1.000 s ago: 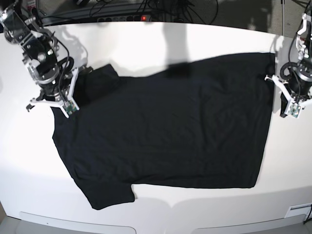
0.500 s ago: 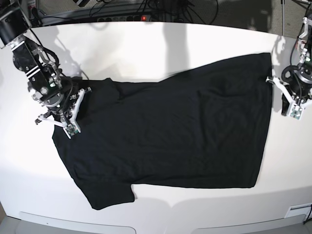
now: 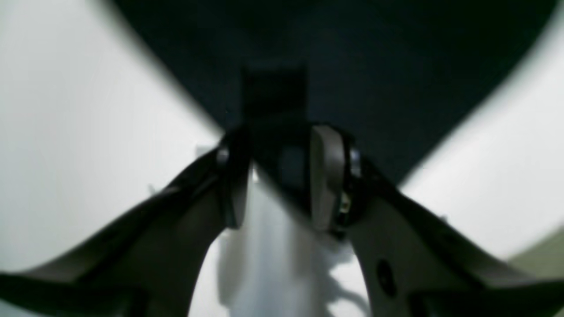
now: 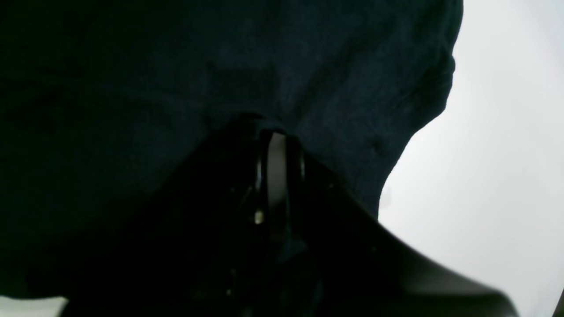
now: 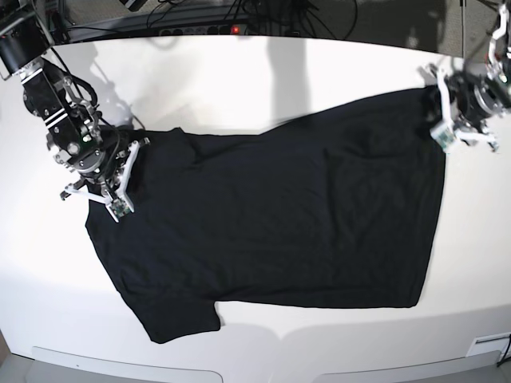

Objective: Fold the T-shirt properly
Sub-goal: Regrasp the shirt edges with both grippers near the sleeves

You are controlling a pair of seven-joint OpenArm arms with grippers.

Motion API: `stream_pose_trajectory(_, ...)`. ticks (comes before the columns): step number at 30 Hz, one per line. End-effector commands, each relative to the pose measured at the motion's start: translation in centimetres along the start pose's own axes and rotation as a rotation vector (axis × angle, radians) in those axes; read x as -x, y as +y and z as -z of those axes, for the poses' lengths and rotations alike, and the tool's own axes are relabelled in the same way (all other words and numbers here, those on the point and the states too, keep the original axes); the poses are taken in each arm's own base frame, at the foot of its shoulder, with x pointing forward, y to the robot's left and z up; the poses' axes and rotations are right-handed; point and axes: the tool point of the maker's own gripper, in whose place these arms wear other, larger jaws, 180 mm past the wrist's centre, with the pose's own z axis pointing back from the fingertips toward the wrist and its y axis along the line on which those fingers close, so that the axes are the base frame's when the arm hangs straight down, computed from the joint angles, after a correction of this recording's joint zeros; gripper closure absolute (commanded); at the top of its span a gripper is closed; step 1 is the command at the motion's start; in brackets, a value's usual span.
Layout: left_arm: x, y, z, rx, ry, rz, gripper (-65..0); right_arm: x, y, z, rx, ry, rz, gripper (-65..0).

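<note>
1. Nearest: grey rim (image 5: 128, 371) of the white, smooth table (image 5: 319, 351), along the bottom of the base view.
2. Large black cloth T-shirt (image 5: 263, 223) lies spread on the table, wide across the middle. Small flap (image 5: 185, 317) sticks out toward the camera at the near edge, on the view's left. Far edge is uneven, with soft creases near both upper corners.
3. Right gripper, black and silver metal claw (image 4: 273, 141), is at the shirt's far corner on the view's left. Jaws closed, a bit of black cloth pinched at the tips.
4. Left gripper, black and silver metal claw (image 3: 282, 171), is at the far corner on the view's right, blurred. Jaws partly open, nothing gripped; shirt corner shows between and beyond the fingers. Can't tell if the tips touch cloth.
5. Farthest: black cables (image 5: 343, 20) loop along the top of the base view, between the two arms.
</note>
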Motion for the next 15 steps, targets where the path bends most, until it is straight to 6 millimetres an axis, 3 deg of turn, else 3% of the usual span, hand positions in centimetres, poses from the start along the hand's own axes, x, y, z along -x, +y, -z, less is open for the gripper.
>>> stream_pose_trajectory(1, -1.1, 0.6, -0.9, -0.031, -0.039, 0.052, -22.8, -1.5, -1.6, -0.3, 0.033, -0.042, -0.006, 0.0)
stream_pose_trajectory(4, -1.9, -1.3, -2.0, -0.034, -0.086, 0.171, -22.7, -1.4, -1.6, -0.3, 0.033, -0.038, -0.006, 0.0)
stream_pose_trajectory(7, -0.6, -2.6, -2.2, -0.023, -0.063, 0.242, -22.6, -1.4, -1.6, -0.3, 0.033, -0.039, -0.007, 0.0)
stream_pose_trajectory(10, 0.8, -3.0, -2.3, -0.022, -0.014, 0.284, -22.6, -1.4, -1.6, -0.3, 0.033, -0.04, -0.006, 0.0)
stream_pose_trajectory(15, 0.2, -3.3, -2.2, -0.011, -0.065, 0.284, -22.6, -1.4, -1.6, -0.3, 0.033, -0.039, -0.007, 0.0)
